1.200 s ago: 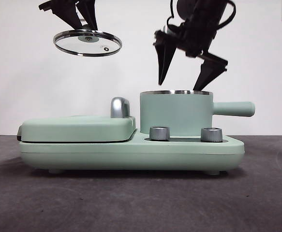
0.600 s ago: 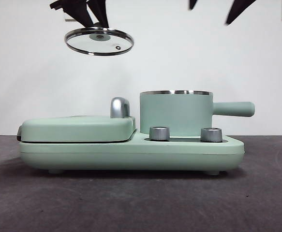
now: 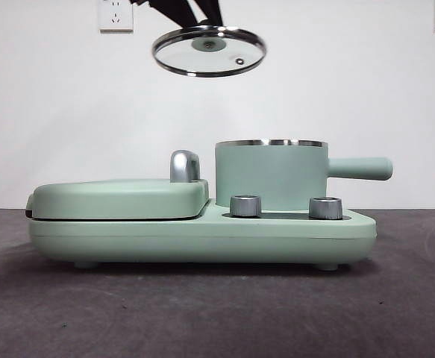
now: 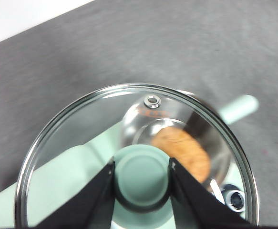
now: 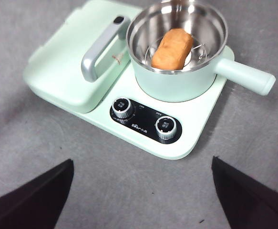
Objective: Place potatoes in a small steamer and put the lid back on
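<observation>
The orange-brown potato [image 5: 172,48] lies inside the mint-green steamer pot [image 3: 271,173], on a wire rack; the right wrist view shows the pot [image 5: 177,85] from above, and through the glass the potato [image 4: 184,151] shows in the left wrist view. My left gripper [image 4: 142,177] is shut on the mint-green knob of the clear glass lid [image 3: 209,51] and holds it high in the air, above and left of the pot. My right gripper [image 5: 141,191] is open and empty, raised well above the appliance and out of the front view.
The pot stands on a mint-green appliance base [image 3: 202,235] with two steel dials [image 3: 246,206]. A flat griddle cover [image 3: 120,198] with a chrome handle [image 3: 185,165] takes up its left half. The pot's side handle [image 3: 360,168] points right.
My left gripper has carried the lid to the right, towards the pot, and a little higher. My right gripper has risen out of the front view.
</observation>
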### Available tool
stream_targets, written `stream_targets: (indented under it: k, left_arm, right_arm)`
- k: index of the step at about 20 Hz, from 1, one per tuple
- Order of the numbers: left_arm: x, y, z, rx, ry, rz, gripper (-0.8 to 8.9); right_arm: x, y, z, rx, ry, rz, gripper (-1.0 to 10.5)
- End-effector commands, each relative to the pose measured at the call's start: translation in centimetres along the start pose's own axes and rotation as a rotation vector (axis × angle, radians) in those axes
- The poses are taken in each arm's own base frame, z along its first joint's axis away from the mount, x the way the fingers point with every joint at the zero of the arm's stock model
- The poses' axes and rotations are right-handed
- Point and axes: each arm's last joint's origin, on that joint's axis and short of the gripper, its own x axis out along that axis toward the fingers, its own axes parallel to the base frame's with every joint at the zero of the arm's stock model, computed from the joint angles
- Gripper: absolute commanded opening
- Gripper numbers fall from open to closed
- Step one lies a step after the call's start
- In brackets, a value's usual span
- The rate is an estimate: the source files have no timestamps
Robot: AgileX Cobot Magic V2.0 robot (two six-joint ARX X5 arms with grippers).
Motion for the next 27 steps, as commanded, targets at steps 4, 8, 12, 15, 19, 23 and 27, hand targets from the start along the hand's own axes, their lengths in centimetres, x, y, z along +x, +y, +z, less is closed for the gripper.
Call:
stream_targets:
  k: [4, 8, 12, 15, 19, 23, 27]
  left_arm:
    - [1.9, -2.9, 0.8, 0.083, -0.057, -0.061, 0.49]
    - [5.1, -3.9, 0.3, 0.118, -0.01, -0.082, 0.49]
    - [8.0, -3.6, 0.2, 0.136, -0.016, -0.081, 0.49]
    - [9.3, -3.3, -0.2, 0.143, 0.008, -0.083, 0.49]
    - [10.8, -3.3, -0.7, 0.151, 0.031, -0.119, 0.49]
    - [12.2, -3.4, -1.3, 0.166, 0.064, -0.123, 0.49]
    - [12.3, -3.4, -1.3, 0.17, 0.064, -0.123, 0.49]
  right_arm:
    - [-0.4, -0.7, -5.2, 0.085, -0.048, 0.004, 4.6]
    - [-1.1, -1.0, -7.0, 0.12, -0.09, -0.005, 4.6]
    - [-1.9, -1.0, -7.3, 0.128, -0.129, 0.004, 4.6]
    - [-1.9, -1.0, -7.3, 0.134, -0.129, 0.005, 4.6]
    - [-1.9, -1.0, -7.3, 0.133, -0.129, 0.005, 4.6]
    - [-1.9, -1.0, -7.3, 0.134, -0.129, 0.005, 4.6]
    - [-1.9, -1.0, -7.3, 0.134, -0.129, 0.005, 4.6]
